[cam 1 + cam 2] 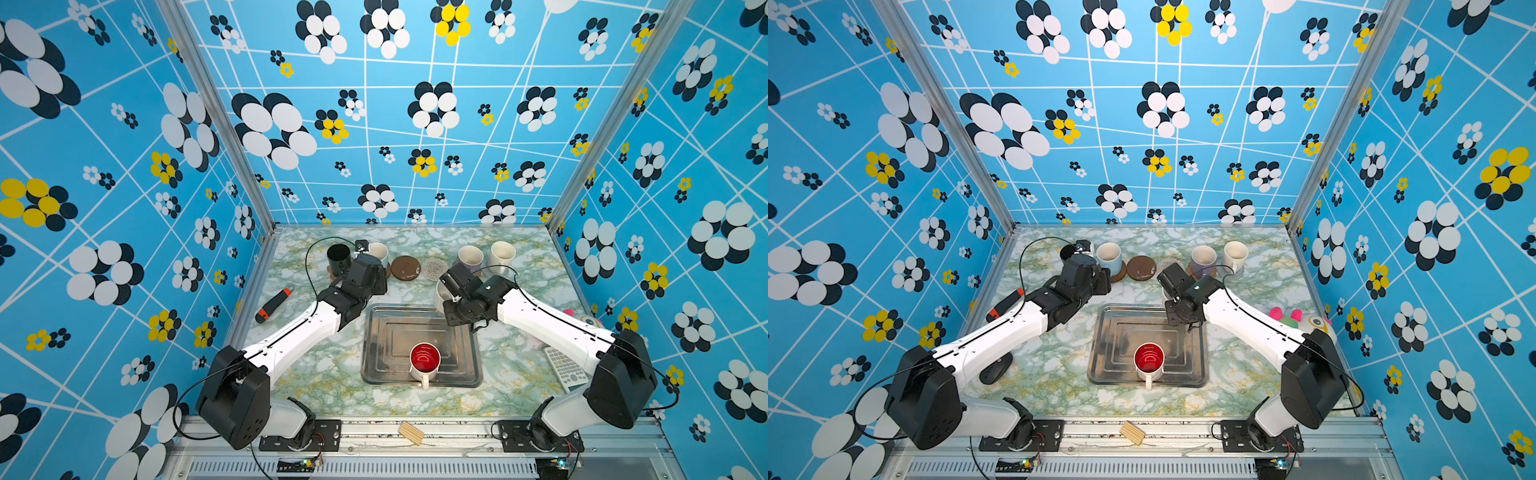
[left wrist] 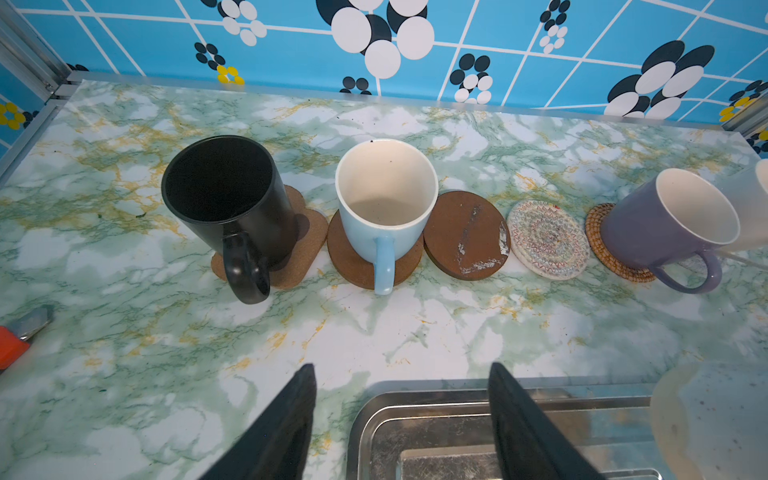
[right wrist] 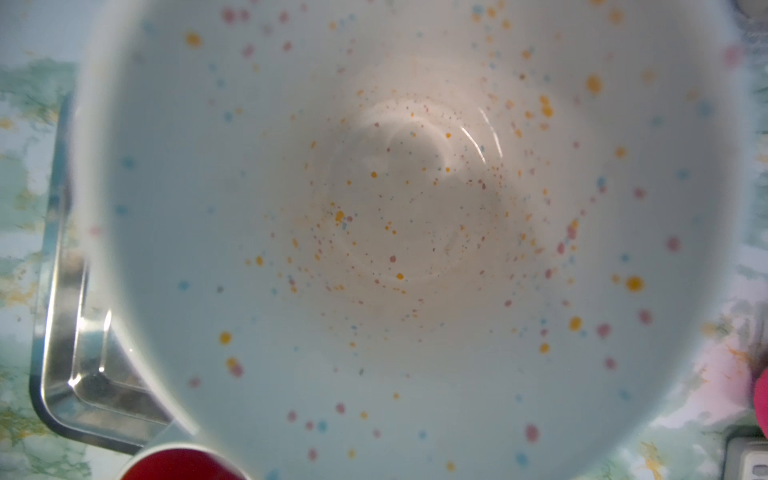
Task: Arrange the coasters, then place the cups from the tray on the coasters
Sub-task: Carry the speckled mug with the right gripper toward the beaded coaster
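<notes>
Three blue flowered walls (image 1: 415, 124) enclose the green marble table (image 1: 316, 374). The steel tray (image 1: 382, 332), long axis left-right, carries the red-inside mug (image 1: 424, 359), handle pointing near. The right gripper (image 1: 449, 293) grasps the speckled mug (image 3: 395, 208) at the tray's far right corner; the left gripper (image 2: 403, 368) is released.

Six cups show: black (image 2: 224, 199), light blue (image 2: 386, 199), lavender (image 2: 665, 224), cream (image 1: 502, 253), red-lined (image 1: 424, 359), speckled (image 3: 415, 249). Five coasters show clearly: paw (image 2: 291, 266), two brown discs (image 2: 467, 232), lacy (image 2: 548, 241), rattan (image 2: 602, 245). One tray (image 1: 382, 332).
</notes>
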Motion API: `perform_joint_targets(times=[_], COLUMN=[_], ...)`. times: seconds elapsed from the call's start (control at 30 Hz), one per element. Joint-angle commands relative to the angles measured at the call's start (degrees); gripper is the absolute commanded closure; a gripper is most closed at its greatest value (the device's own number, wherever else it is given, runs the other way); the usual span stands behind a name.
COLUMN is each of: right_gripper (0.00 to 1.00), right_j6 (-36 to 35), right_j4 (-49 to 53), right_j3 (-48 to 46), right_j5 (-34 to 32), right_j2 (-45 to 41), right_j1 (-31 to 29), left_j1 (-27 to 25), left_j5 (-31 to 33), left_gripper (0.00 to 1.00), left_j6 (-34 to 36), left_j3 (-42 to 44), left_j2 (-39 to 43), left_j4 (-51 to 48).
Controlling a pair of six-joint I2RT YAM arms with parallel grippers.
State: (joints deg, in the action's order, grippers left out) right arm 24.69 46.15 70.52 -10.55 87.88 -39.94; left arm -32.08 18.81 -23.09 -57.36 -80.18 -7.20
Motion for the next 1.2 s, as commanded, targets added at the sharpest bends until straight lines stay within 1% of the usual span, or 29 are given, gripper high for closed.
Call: perform_joint_targets(times=[0.0,0.6,0.83,0.9,1.17], right_gripper=[1.0,1.0,1.0,1.0,1.0], right_j6=[-2.42,-7.01,-8.84,-9.51,-11.04], right_j4=[-5.73,-6.76,-5.18,-4.5,-2.55], right_j3=[4.53,15.59,20.79,24.25,30.58], right_j5=[-0.29,1.27,2.58,2.74,3.66], right_j2=[-0.05,9.78,14.71,16.1,21.24], right_j1=[0.95,7.55,8.77,8.92,9.86], left_j1=[0.79,1.66,1.93,2.02,2.28], left_j5=[-0.78,-1.32,-1.33,-1.3,-1.36], left_gripper=[0.34,0.34,0.34,0.34,0.34], left_j6=[-0.59,-0.9,-0.9,-0.87,-0.88], left_j3=[1.09,1.1,1.3,1.21,1.11], left_j2=[-0.23,-1.03,-0.85,-0.77,-1.2], left_j4=[1.14,1.05,1.05,0.71,0.7])
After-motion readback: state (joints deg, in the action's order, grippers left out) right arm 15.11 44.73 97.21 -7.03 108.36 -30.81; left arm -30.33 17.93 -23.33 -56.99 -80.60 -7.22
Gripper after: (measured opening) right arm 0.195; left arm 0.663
